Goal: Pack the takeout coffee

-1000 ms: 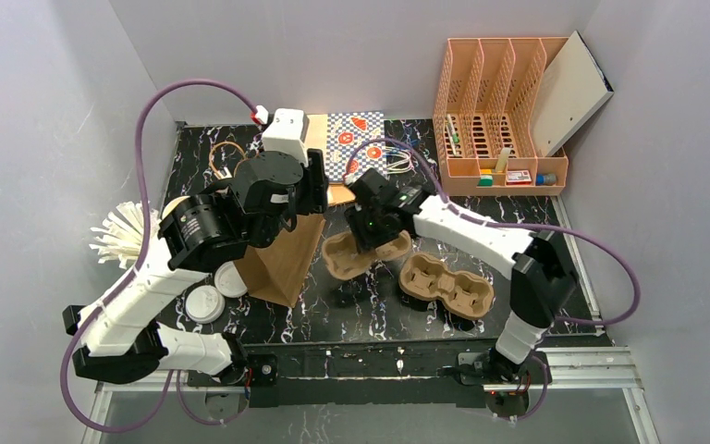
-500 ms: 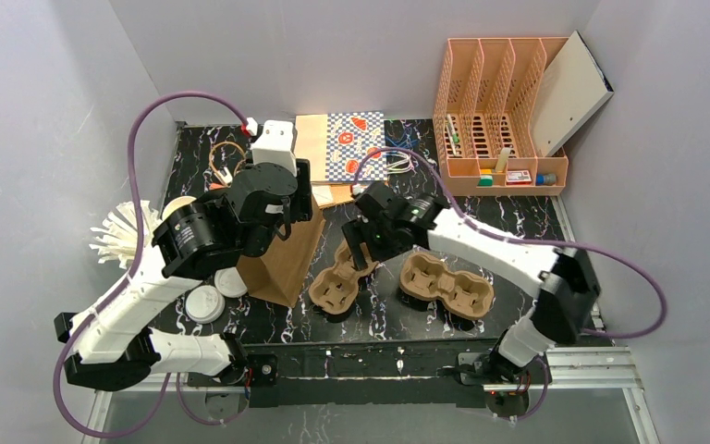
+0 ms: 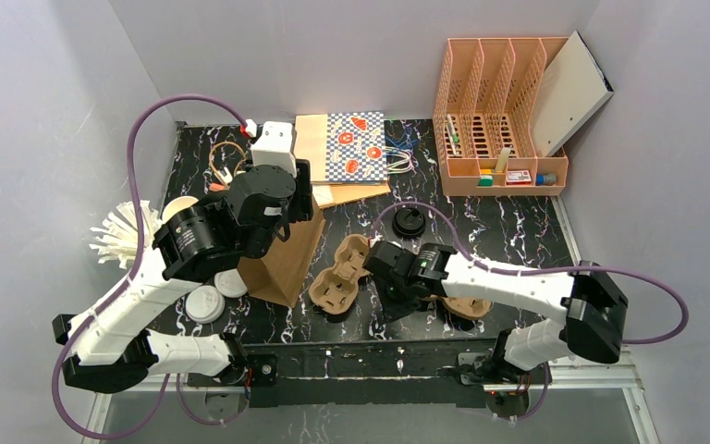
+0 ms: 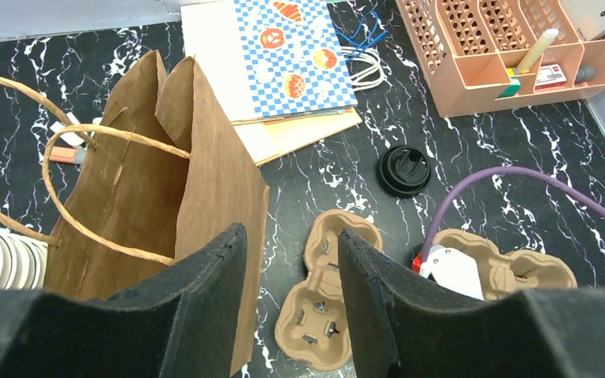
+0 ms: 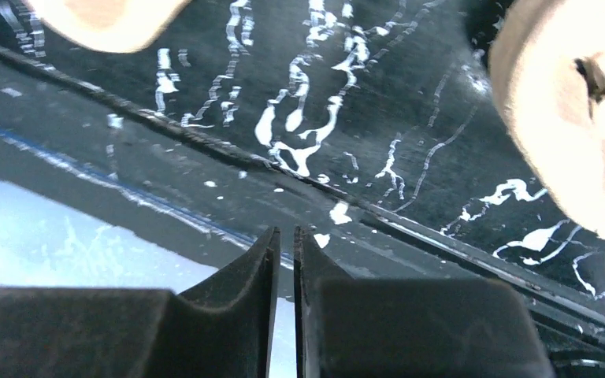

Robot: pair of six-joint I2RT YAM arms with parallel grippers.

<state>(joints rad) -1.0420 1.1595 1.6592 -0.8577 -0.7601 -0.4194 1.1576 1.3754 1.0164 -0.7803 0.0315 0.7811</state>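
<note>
Top external view is showing the right gripper hanging to the right of the paper bag and nearer than it, its fingers almost touching and holding nothing. The two stacks of white lids are standing side by side just left of the bag. The left gripper is hovering over the bag, fingers apart and empty, and the black lid is lying farther back on the bag's right.

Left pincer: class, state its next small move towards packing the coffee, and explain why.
Probably swing the left pincer down to a stack of white lids beside the paper bag: it hangs open and empty above the bag, and the cardboard carrier holds nothing yet.
</note>
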